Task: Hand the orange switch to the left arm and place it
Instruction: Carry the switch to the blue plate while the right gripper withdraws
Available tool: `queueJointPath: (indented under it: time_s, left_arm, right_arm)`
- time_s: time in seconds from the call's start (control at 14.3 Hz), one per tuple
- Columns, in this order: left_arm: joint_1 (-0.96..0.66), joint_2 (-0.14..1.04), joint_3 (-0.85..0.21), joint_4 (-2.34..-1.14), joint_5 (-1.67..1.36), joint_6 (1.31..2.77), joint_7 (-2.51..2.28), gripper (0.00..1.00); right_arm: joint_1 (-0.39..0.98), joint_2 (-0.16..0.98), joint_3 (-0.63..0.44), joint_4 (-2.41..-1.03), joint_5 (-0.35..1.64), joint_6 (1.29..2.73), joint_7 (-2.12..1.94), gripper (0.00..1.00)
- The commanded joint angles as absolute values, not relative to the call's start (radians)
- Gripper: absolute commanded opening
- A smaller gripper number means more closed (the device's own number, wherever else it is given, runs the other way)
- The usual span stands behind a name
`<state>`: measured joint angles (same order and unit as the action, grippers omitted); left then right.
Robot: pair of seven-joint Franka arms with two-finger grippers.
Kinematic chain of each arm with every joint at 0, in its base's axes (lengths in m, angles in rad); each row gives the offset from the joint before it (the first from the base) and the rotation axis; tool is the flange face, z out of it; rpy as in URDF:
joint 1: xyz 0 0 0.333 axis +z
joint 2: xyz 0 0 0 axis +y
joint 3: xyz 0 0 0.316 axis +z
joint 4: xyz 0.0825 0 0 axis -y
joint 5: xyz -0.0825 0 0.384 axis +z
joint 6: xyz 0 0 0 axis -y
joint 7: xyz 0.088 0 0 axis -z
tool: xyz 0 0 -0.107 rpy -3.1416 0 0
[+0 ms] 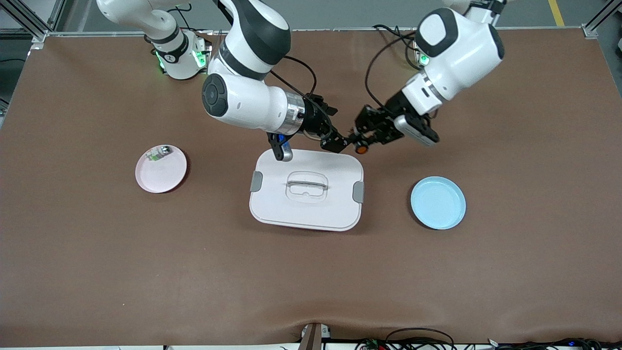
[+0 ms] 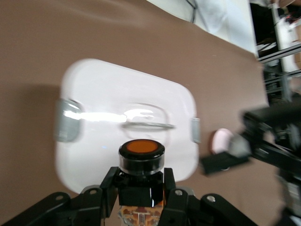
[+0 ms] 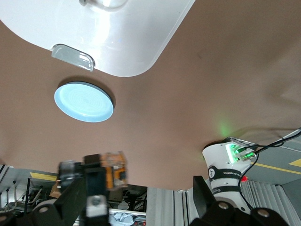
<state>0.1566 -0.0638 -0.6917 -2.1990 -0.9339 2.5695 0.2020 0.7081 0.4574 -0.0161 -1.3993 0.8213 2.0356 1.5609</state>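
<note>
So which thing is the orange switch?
Find the big white box mid-table. Above its edge nearest the robots' bases, the left pincer is shut on the orange switch: a tiny black cylinder with an orange button end, far smaller than the plates.

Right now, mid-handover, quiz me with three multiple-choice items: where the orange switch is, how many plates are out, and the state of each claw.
1. Where is the orange switch?
A. in the left claw, at the box edge away from the front camera
B. on the blue plate
C. on the box lid

2. How many plates are on the table?
A. one
B. two
C. three

3. How are the claws?
A. both open
B. left shut on the switch, right claw open
C. right shut on the switch

Key: 1 A, the left wrist view shows it between the fingers. 2 B, one pink plate, one blue. 3 B, the right wrist view shows spread fingers holding nothing.
</note>
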Motion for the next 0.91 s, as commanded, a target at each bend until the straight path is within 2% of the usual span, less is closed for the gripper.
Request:
queueJointPath:
  time_s: [0.0, 0.21, 0.49, 0.7, 0.84]
  left_arm:
    - [0.253, -0.055, -0.701, -2.183, -0.716, 2.491, 0.224, 0.0]
    - [0.325, -0.032, -0.698, -2.171, -0.397, 2.439, 0.279, 0.0]
    - [0.422, 0.061, -0.696, -2.172, -0.221, 2.425, 0.577, 0.0]
    - [0.488, 0.15, -0.696, -2.158, -0.108, 2.427, 0.803, 0.0]
    - [0.523, 0.239, -0.695, -2.126, -0.008, 2.43, 0.899, 0.0]
  right_arm:
    - [0.701, 0.443, -0.025, -1.39, 0.821, 2.013, 1.562, 1.0]
    - [0.678, 0.387, -0.029, -1.397, 0.705, 1.9, 1.467, 1.0]
    - [0.597, 0.296, -0.029, -1.426, 0.603, 1.7, 1.324, 1.0]
    - [0.514, 0.201, -0.031, -1.515, 0.574, 1.605, 1.117, 1.0]
    - [0.502, 0.134, -0.031, -1.595, 0.43, 1.572, 0.963, 1.0]
